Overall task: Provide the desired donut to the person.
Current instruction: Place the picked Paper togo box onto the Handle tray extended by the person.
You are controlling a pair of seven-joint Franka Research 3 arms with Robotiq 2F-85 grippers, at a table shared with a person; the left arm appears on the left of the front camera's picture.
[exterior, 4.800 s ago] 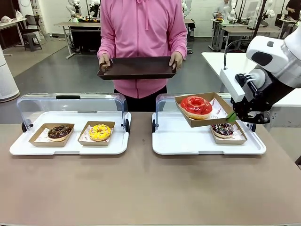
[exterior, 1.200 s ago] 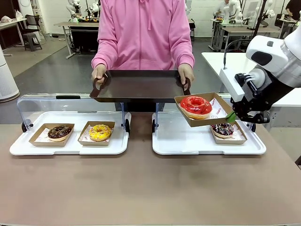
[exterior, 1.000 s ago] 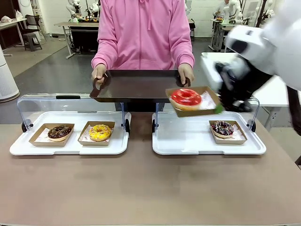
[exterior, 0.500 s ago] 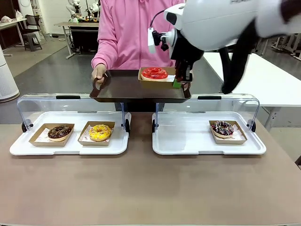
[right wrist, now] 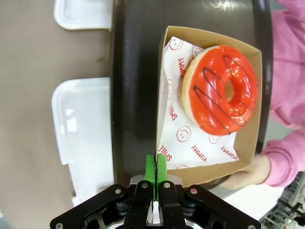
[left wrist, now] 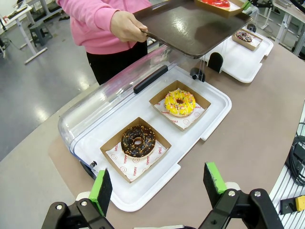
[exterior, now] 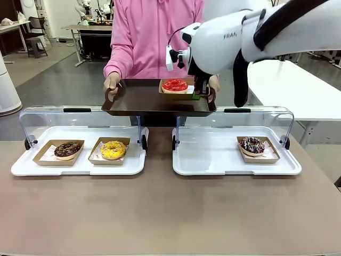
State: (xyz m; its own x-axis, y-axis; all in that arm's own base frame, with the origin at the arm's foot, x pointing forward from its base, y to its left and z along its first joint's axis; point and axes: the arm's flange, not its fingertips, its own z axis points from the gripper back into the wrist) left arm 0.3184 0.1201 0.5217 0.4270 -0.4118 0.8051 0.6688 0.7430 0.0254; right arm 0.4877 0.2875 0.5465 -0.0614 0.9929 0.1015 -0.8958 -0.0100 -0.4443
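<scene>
- Right gripper [right wrist: 156, 172]: jaws closed tight on the near wall of the cardboard box [right wrist: 251, 129]. The green pads pinch the wall edge from both sides.
- Red-glazed donut [right wrist: 221, 88]: lies in that box on a printed paper liner [right wrist: 178, 138], ahead of the fingertips and offset to one side of them.
- Dark serving tray [right wrist: 133, 71]: directly beneath the box and the fingertips. Whether the box bottom touches the tray cannot be told.
- Person [exterior: 154, 37]: stands beyond the right gripper and holds the dark serving tray at both ends. One hand [right wrist: 247, 174] is just beside the box corner at the other end of the near wall from the gripper.
- Left gripper [left wrist: 159, 183]: jaws wide apart, with nothing between the pads.
- White tray [left wrist: 215, 106]: ahead of the left gripper, under a raised clear cover [left wrist: 105, 95].
- Chocolate donut [left wrist: 138, 141]: on the white tray in its own box, nearer the pads.
- Yellow donut [left wrist: 180, 102]: on the white tray in its own box, farther from the pads.
</scene>
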